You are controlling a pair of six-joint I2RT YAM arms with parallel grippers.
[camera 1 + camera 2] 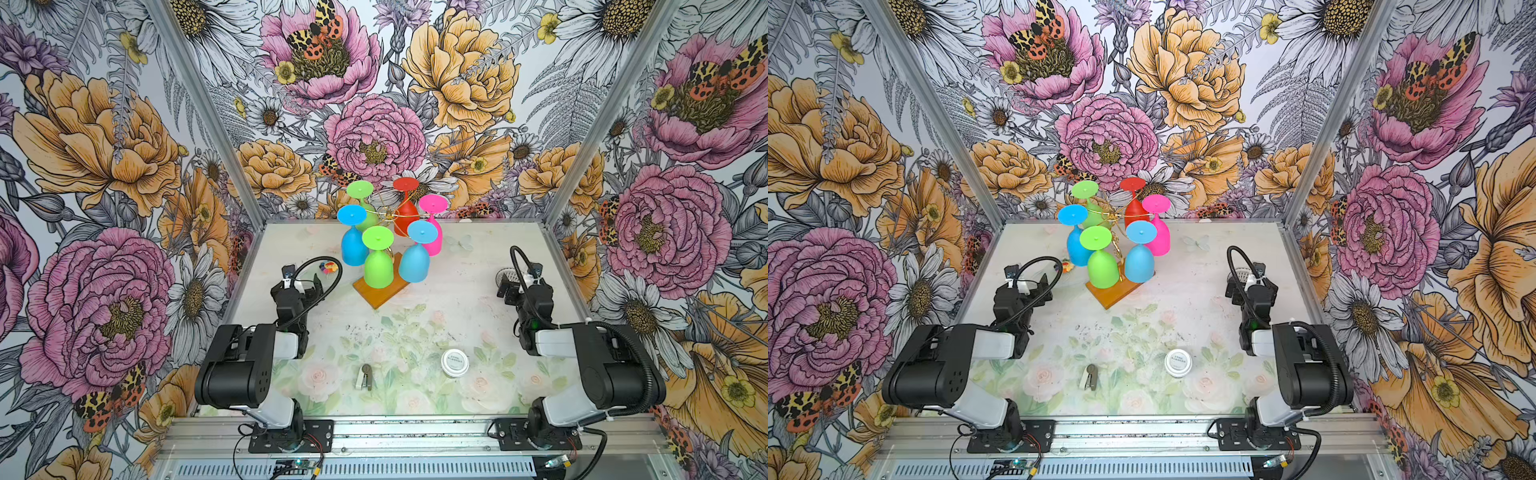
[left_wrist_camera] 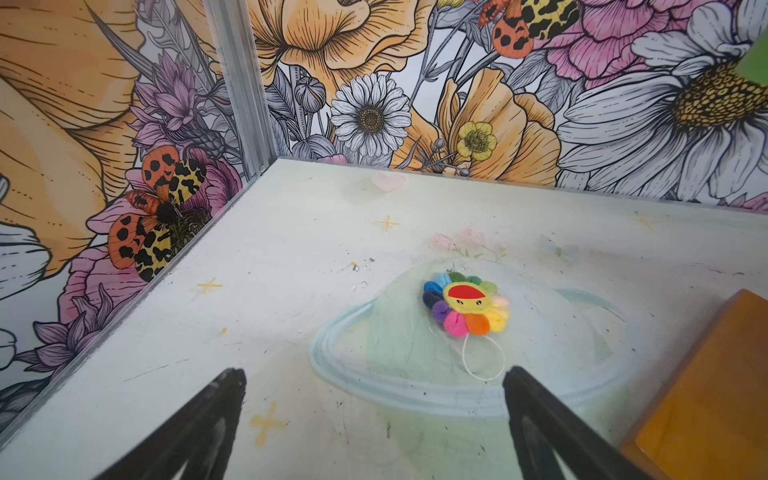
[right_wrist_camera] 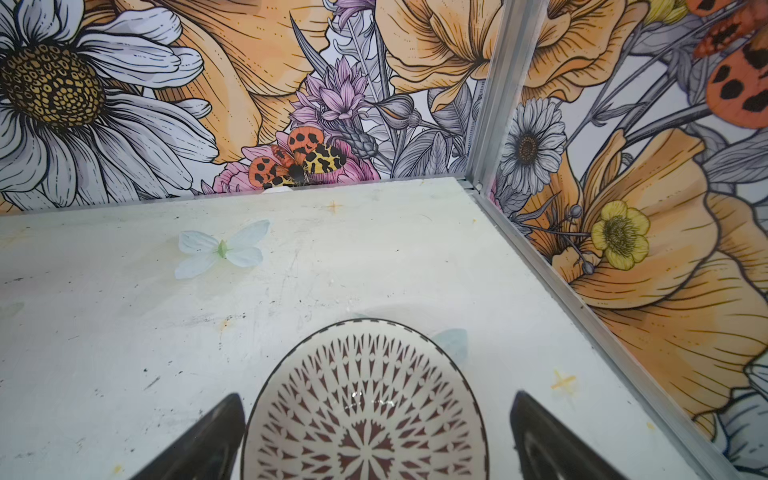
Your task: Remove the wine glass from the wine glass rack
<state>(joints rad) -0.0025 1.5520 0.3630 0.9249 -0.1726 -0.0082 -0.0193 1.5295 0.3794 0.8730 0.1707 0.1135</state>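
Nearest, both arms sit folded low at the near edge of the table (image 1: 457, 316). Between them lie a white tin (image 1: 455, 363) and, to its left, a small grey-and-white thing (image 1: 364, 376), perhaps a stapler; it is too small to be sure.

The left gripper (image 2: 374, 376) has its jaws spread wide with nothing between them. A rainbow flower toy (image 2: 465, 305) lies on the table just beyond it. The right gripper (image 3: 378, 398) is spread just as wide and is also empty, with a patterned bowl (image 3: 365, 415) just ahead of its fingers at the far right.

The rack (image 1: 380, 293) stands at the far middle of the table, between the two arms and apart from both grippers. Six glasses hang upside down on its gold wire arms, feet up. The green glass (image 1: 378, 262) is nearest, over the wooden base. A blue glass (image 1: 415, 259) hangs to its right. Another blue, another green, a red and a pink one hang farther back.
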